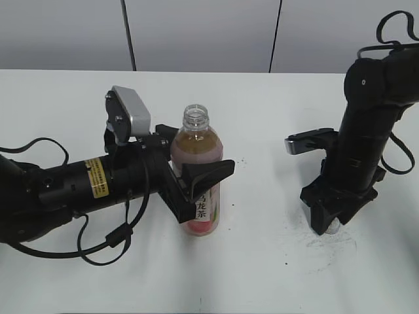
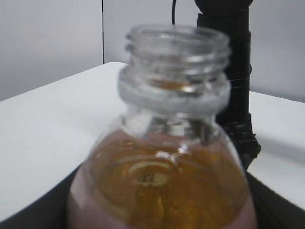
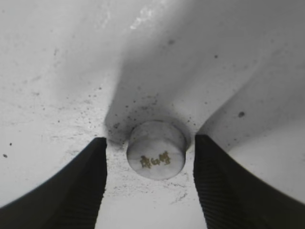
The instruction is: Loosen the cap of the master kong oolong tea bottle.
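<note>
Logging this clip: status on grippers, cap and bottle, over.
Left gripper clamped on oolong tea bottle, upright, neck open. Right gripper open, jaws clear of cap lying on table. Nothing in the way.

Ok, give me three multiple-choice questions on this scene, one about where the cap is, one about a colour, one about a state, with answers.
1. Where is the cap?
A. screwed on the bottle
B. on the table between the right gripper's fingers
C. held in the left gripper
2. What colour is the tea in the bottle?
A. amber
B. green
C. clear
3. How is the bottle's mouth?
A. capped
B. open
C. corked

Answers: 1 B, the right wrist view shows it lying on the table between the fingers; 2 A, the liquid shows amber in the left wrist view; 3 B, bare threads show.
</note>
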You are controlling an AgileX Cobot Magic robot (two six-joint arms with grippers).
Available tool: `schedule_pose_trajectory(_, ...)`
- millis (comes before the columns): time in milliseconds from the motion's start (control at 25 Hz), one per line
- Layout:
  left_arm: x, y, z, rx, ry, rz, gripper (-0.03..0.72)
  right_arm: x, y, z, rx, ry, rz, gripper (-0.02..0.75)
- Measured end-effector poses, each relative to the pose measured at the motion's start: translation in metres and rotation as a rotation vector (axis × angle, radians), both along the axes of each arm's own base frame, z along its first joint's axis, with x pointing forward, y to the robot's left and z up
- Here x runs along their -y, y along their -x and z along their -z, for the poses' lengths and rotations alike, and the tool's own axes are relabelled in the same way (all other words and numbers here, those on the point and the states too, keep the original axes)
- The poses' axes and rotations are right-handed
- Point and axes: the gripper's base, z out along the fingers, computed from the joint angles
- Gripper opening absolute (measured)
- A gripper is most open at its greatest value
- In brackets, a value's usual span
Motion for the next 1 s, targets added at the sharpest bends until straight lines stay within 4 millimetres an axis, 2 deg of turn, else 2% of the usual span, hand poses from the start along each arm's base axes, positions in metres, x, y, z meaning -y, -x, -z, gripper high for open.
schedule_pose_trajectory(280, 0.0, 0.0, 0.0, 0.0, 0.0, 0.0, 0.547, 0.0, 0.002, -0.017, 0.022, -0.009, 0.002, 0.443)
schedule_pose_trajectory(520, 0.0, 0.0, -0.001, 0.002, 0.001, 0.0, 0.564, 0.0, 0.003, -0.03, 0.046, -0.017, 0.0, 0.445)
schedule_pose_trajectory(1000, -0.003, 0.001, -0.043, 0.109, 0.072, -0.023, 0.585, 0.001, 0.006, -0.033, 0.018, -0.014, -0.005, 0.447)
